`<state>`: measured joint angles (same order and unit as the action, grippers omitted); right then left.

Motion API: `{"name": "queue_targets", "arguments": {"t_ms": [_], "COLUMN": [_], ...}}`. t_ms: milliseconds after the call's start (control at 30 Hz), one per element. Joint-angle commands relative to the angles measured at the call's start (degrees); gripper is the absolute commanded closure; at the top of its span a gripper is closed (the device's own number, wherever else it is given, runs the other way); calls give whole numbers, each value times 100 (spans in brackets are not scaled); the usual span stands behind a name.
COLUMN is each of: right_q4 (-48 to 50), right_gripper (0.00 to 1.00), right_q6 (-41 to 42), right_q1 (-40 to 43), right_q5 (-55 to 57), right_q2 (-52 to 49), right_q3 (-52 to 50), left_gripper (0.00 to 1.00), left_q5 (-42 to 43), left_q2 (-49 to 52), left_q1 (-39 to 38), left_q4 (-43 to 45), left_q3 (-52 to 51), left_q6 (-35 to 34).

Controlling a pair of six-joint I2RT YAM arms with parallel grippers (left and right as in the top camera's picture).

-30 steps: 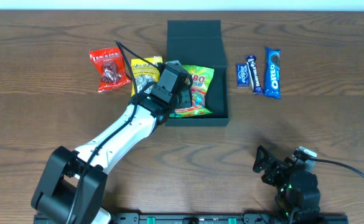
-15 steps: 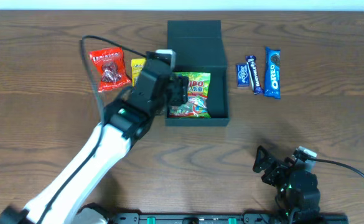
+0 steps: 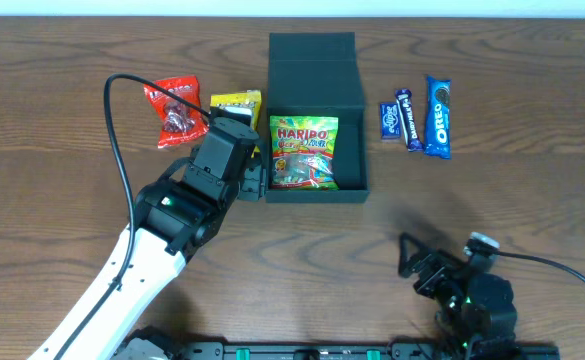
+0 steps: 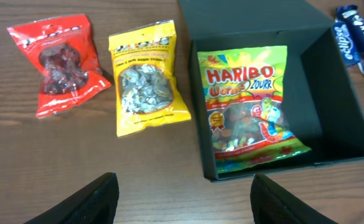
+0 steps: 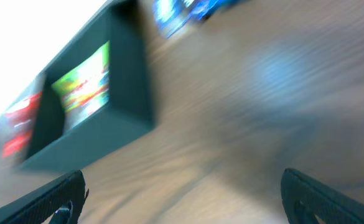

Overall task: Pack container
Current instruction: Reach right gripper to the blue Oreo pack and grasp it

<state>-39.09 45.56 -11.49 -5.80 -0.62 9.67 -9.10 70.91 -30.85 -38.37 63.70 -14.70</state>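
The dark green-black container (image 3: 317,192) stands open at the table's middle back, its flap lid (image 3: 312,58) folded back flat behind it. A Haribo worms packet (image 3: 304,152) lies flat inside; it also shows in the left wrist view (image 4: 250,102) within the container's walls (image 4: 346,93). My left gripper (image 3: 252,178) is open and empty, just left of the container's front corner and above the table (image 4: 185,182). My right gripper (image 3: 417,265) is open and empty near the front right (image 5: 182,186). Its view is blurred, with the container (image 5: 88,140) at upper left.
A yellow snack packet (image 3: 237,102) and a red one (image 3: 175,112) lie left of the container; both show in the left wrist view, yellow (image 4: 147,78) and red (image 4: 57,62). Right of the container lie a small blue bar (image 3: 390,120), a dark bar (image 3: 409,118) and an Oreo pack (image 3: 438,115).
My left gripper let go of the Haribo packet, which now lies flat in the container, and drew back out to the left and front. My right arm has begun to move.
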Motion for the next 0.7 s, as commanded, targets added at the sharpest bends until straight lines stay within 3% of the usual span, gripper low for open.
{"name": "queue_targets", "arguments": {"t_ms": [0, 133, 400, 667], "right_q4": [-2, 111, 1381, 772], "right_gripper": [1, 1, 1, 1], "right_q6": [820, 1545, 1270, -501], "right_q1": [-50, -48, -42, 227], "right_q5": [-1985, -2175, -2144, -820], "right_q2": [31, 31, -125, -2494], "right_q3": [9, 13, 127, 1926], "left_gripper": [31, 30, 30, 30], "left_q5": [-138, -98, 466, 614], "left_q2": [-76, -76, -76, -76], "left_q1": [24, 24, 24, 24], "left_q4": [-42, -42, -28, -39], "left_q3": [107, 107, 107, 107], "left_q6": [101, 101, 101, 101]}}
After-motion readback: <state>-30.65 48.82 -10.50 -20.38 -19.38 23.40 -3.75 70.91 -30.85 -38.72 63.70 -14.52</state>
